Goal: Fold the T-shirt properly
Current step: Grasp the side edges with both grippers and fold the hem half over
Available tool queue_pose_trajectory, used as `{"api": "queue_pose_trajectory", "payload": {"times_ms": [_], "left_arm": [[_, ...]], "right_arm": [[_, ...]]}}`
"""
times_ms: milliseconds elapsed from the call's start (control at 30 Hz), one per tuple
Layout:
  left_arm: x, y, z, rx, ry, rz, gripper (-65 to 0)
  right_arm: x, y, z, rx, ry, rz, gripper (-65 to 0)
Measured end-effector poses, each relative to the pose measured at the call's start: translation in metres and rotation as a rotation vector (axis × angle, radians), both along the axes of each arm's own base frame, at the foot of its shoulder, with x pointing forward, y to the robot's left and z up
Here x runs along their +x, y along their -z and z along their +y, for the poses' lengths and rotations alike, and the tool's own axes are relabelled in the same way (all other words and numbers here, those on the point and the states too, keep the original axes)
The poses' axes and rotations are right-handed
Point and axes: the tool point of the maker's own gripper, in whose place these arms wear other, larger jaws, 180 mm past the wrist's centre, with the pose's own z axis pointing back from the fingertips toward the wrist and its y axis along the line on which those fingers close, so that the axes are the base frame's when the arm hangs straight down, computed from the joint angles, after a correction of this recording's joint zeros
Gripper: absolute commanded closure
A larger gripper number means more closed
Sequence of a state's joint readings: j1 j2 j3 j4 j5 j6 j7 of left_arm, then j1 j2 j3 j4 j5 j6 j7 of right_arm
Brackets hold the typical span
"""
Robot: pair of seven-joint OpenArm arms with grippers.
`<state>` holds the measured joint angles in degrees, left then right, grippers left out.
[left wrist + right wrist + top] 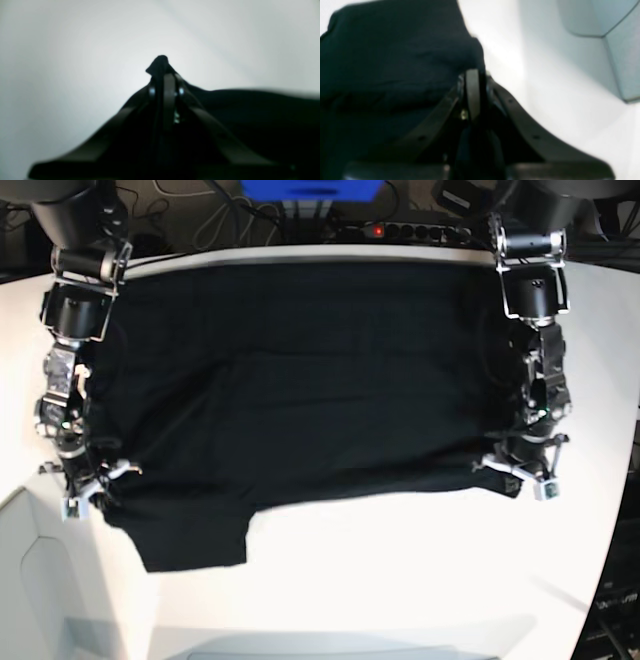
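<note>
Both claws pinch the T-shirt [300,390]: our left gripper [522,470] at lower right of the base view, our right gripper [85,480] at lower left, jaws closed on the near hem. Spread black across the white table [400,580], it seems almost ready for the first fold; next we must pull both lifted corners apart and slightly back to straighten it, then let go.

Both wrist views are blurred; the T-shirt [300,400] hides its 2 far corners behind the arms.
</note>
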<state>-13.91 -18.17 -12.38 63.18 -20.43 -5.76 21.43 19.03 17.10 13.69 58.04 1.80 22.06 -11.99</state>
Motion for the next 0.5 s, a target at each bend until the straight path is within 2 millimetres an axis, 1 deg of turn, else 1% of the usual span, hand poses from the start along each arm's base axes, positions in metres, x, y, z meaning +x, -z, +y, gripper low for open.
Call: {"api": "queue_pose_trajectory", "payload": {"times_ms": [100, 167, 233, 300, 333, 433, 500], "left_arm": [[0.001, -0.023, -0.002, 0.006, 0.01, -0.053, 0.0], [-0.004, -0.031, -0.003, 0.012, 0.014, -0.071, 0.0], [-0.015, -0.033, -0.001, 0.017, 0.014, -0.071, 0.0], [-0.028, -0.029, 0.004, 0.019, -0.001, -0.041, 0.0], [-0.034, -0.031, 0.006, 0.024, -0.004, -0.037, 0.0], [-0.045, -0.044, 0.009, 0.024, -0.02, -0.078, 0.0], [-0.054, -0.047, 0.013, 0.016, -0.043, -0.093, 0.0]], "right_arm": [[-0.007, -0.012, 0.004, -0.027, -0.017, -0.039, 0.0], [-0.017, -0.017, -0.002, -0.03, 0.001, -0.062, 0.0], [-0.033, -0.016, -0.016, -0.037, 0.035, -0.062, 0.0], [-0.048, -0.011, -0.026, -0.053, 0.056, -0.041, 0.0], [-0.052, -0.012, -0.026, -0.06, 0.055, -0.044, 0.0], [-0.064, -0.021, -0.027, -0.076, 0.053, -0.074, 0.0], [-0.075, -0.02, -0.029, -0.094, 0.051, -0.069, 0.0]]}}
